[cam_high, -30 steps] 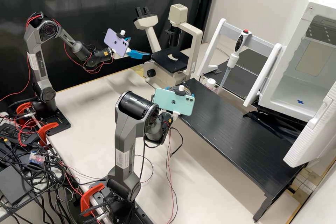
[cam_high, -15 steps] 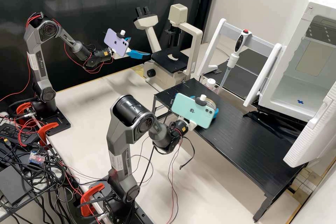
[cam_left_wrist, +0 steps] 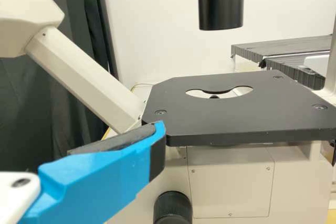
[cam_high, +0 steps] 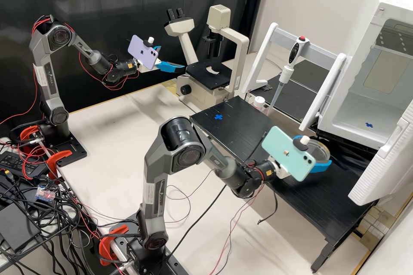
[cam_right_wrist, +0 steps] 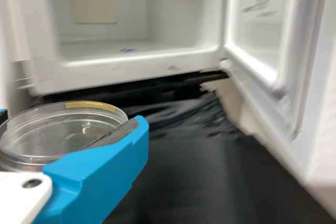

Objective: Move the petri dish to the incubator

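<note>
Right gripper [cam_high: 319, 153], clasping the petri dish [cam_right_wrist: 50, 135], has moved along the black table [cam_high: 247, 131] toward the incubator [cam_high: 344, 116], whose open door [cam_high: 380, 165] stands at one end. Left gripper [cam_high: 173, 57] hangs open near the microscope [cam_high: 198, 94].

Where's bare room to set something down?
Black platform: around the blue cross, and the end beside the incubator door. Pale tabletop: between the arm bases. Crowded: before the incubator, where the right gripper holds the petri dish.
</note>
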Action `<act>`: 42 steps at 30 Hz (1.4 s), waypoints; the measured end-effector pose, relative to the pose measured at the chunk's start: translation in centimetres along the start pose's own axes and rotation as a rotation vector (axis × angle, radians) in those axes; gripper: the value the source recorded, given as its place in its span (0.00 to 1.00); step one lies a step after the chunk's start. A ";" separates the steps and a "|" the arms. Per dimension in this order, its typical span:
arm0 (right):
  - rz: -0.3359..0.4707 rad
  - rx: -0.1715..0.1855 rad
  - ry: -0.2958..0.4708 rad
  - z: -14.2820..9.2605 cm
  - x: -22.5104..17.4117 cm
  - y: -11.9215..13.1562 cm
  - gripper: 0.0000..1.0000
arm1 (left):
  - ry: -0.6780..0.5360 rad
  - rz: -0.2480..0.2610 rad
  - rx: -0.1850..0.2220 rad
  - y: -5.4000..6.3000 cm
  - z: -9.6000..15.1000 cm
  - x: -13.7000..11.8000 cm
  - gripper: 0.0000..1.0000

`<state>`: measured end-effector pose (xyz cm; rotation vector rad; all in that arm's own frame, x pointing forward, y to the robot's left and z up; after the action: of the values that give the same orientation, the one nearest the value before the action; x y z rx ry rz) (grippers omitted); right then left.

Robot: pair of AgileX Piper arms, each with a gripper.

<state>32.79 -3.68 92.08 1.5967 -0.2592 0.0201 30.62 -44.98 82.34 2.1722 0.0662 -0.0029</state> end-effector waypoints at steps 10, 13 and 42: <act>0.059 0.002 -0.031 -0.7 6.6 3.7 0.00 | 0.000 0.000 0.000 0.0 0.0 0.0 1.00; 0.066 0.018 -0.056 -1.0 9.4 4.7 0.00 | 0.000 0.000 0.000 0.0 0.0 0.0 1.00; 0.007 0.008 -0.074 -3.7 23.2 3.4 0.00 | 0.000 0.000 0.000 0.0 0.0 0.0 1.00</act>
<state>55.30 -3.64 99.61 1.6061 -0.3223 -0.0327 30.62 -44.98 82.34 2.1722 0.0662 -0.0029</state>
